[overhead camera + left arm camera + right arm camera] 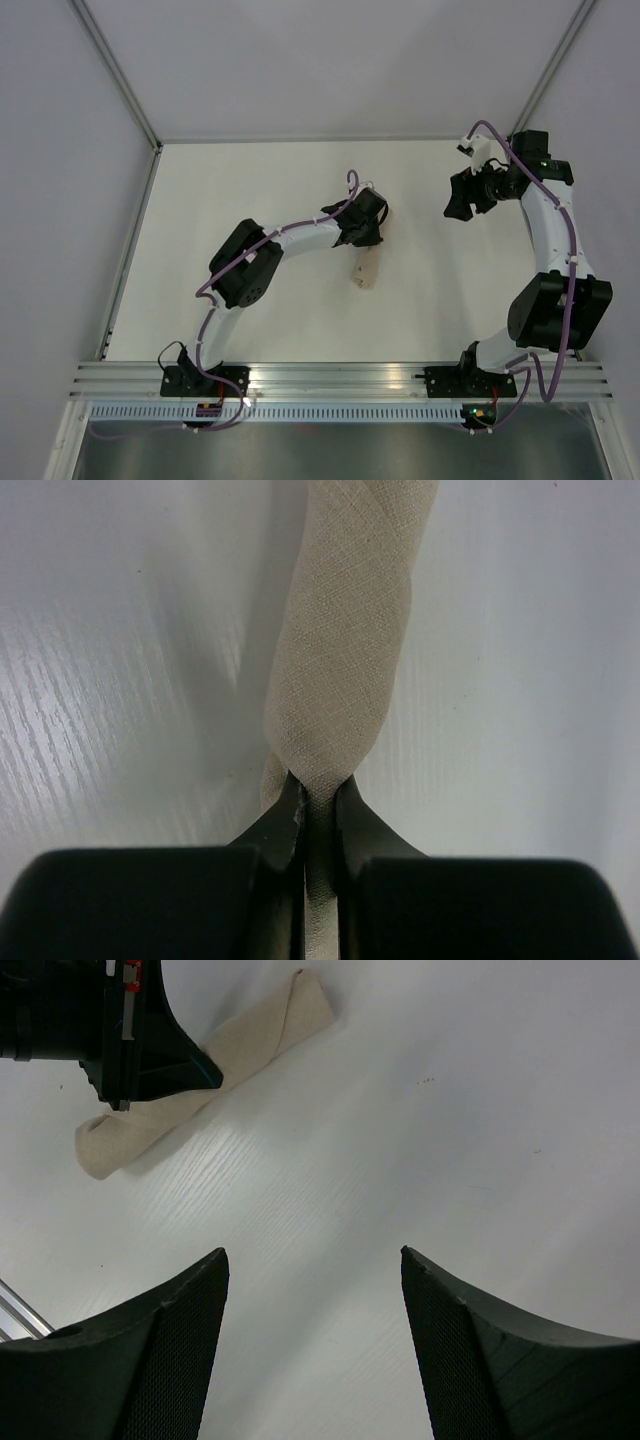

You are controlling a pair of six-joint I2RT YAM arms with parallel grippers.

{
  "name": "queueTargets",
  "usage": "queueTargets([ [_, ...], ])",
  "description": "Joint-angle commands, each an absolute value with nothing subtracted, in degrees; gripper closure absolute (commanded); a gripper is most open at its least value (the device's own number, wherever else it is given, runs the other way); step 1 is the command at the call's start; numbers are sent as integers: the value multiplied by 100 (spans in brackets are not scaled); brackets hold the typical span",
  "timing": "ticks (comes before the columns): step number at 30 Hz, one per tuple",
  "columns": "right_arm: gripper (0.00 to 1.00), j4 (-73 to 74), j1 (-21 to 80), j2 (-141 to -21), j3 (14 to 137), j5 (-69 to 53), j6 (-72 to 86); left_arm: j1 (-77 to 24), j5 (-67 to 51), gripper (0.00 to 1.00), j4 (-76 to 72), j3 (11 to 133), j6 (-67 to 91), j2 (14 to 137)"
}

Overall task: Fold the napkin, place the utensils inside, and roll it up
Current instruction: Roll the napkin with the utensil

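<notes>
**Near the finish:** From the aluminium rail point(340, 378) at our near edge, where both arms are bolted, the white table point(250, 180) runs out toward 12 o'clock. Nearest us on it lies the napkin point(366, 268), rolled into a slim beige tube that points roughly from 6 to 12 o'clock at the table's centre. Its near end rests free on the surface. Near its middle it is clenched by the left gripper point(366, 222), whose wrist view shows the jaws pinched tight on a twisted neck of cloth.

We judge that this hold keeps the roll from springing open, or readies it for a last turn. With the cloth already a tube, the task looks close to finished. We see no utensils on the table; if they sit inside the roll, the cloth hides them, and we cannot tell.

Farther out, toward 2 o'clock from the roll and well apart from it, the right gripper point(462, 195) hangs above bare tabletop. Its jaws are spread wide and grasp nothing. We read that as standing clear so the left arm can work alone. Should the right arm come in, the one thing in its way would be the left gripper itself, sitting over the tube's middle. Beyond, the table's far edge meets the pale enclosure walls point(300, 60).
</notes>
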State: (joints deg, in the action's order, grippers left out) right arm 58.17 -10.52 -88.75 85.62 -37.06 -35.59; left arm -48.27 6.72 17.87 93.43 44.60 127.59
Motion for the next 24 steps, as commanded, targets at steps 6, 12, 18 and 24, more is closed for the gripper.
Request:
queueTargets([
  [6, 25, 5722, -1063, -8622, 8490, -3709, -3481, -4816, 844, 98, 4280, 9035, 6186, 14027],
  [12, 24, 5730, -1063, -8561, 8447, -3770, -3480, -4764, 817, 98, 4851, 9693, 6442, 14326],
  [18, 24, 5739, -1055, -8447, 8324, -3788, -3524, -4764, 1098, 95, 5097, 9721, 6539, 14291],
  [24, 24, 5757, -1055, -8376, 8235, -3788, -3577, -4746, 1406, 68, 5124, 9545, 6416, 14010],
])
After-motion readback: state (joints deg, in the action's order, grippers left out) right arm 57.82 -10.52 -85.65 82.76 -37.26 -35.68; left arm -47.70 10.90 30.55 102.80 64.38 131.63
